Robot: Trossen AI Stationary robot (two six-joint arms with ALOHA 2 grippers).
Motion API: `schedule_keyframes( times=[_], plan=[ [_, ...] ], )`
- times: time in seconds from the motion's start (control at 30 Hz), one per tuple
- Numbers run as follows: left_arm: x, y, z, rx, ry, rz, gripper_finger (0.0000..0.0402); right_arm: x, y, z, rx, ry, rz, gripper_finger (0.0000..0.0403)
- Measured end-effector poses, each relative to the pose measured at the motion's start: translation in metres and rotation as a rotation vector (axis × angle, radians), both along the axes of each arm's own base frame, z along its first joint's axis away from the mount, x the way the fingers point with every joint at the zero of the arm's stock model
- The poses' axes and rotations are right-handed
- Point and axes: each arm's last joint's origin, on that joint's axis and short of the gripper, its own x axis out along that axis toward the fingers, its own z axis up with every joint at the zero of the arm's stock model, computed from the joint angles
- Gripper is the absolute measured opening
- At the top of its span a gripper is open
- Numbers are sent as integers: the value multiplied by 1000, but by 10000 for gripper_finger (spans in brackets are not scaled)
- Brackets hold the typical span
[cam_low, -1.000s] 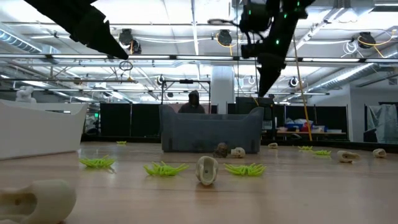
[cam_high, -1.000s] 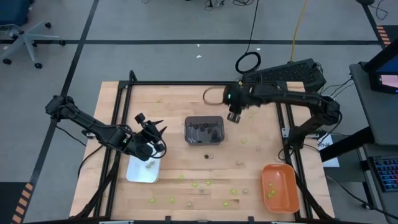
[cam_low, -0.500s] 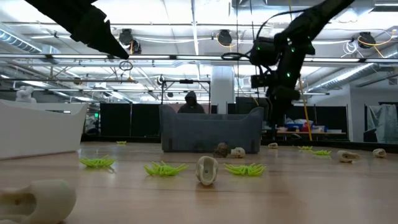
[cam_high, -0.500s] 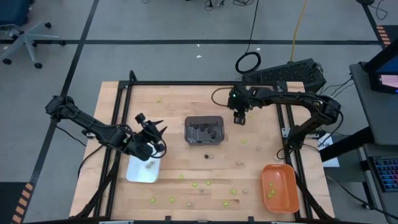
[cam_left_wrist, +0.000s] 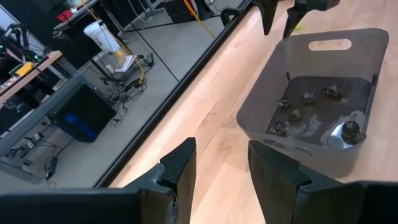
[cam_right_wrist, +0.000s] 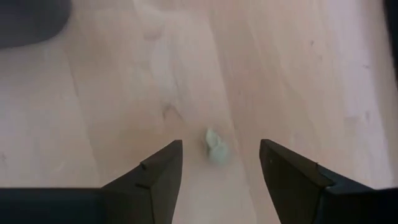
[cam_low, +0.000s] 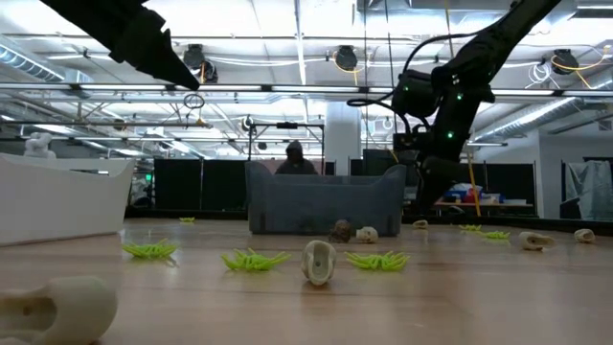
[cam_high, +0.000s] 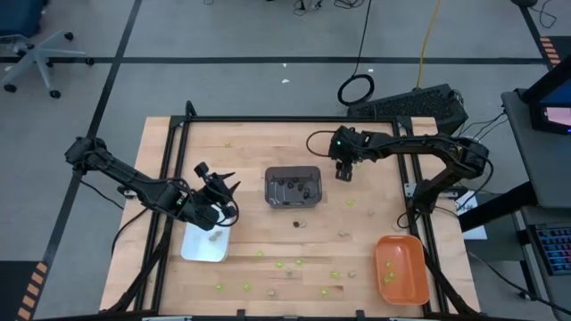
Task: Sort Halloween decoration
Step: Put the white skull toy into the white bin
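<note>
Wood table (cam_high: pixel 250 147) holds a grey tray (cam_high: pixel 293 186). Right gripper (cam_high: pixel 344 173) hangs half open just right of it, over a pale trinket (cam_right_wrist: pixel 216 145). Left gripper (cam_high: pixel 223 183) waits open, empty, above the white tray (cam_high: pixel 203 248).

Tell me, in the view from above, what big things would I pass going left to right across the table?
Left gripper above the white tray → grey tray holding dark trinkets → right gripper → orange tray at the near right corner.
</note>
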Motion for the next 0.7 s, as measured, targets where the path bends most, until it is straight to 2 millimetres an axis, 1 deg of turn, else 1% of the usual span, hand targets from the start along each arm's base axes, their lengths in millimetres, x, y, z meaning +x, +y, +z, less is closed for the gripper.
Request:
schedule_keyframes(
  times=[0.17, 0.4, 0.53, 0.6, 0.7],
  plan=[
    [0, 0, 0, 0, -1, -1, 145, 3, -2, -3, -7, -10, -2, 199],
    [1, -1, -1, -38, 19, -38, 145, 7, -5, -24, 16, 56, -36, 199],
    [1, -2, -1, -51, 25, -50, 145, 8, -6, -28, 25, 66, -36, 197],
    [1, -2, -1, -51, 25, -50, 145, 8, -6, -28, 27, 66, -33, 190],
    [1, -2, -1, -51, 25, -50, 145, 8, -6, -28, 31, 67, -29, 163]
  ],
)
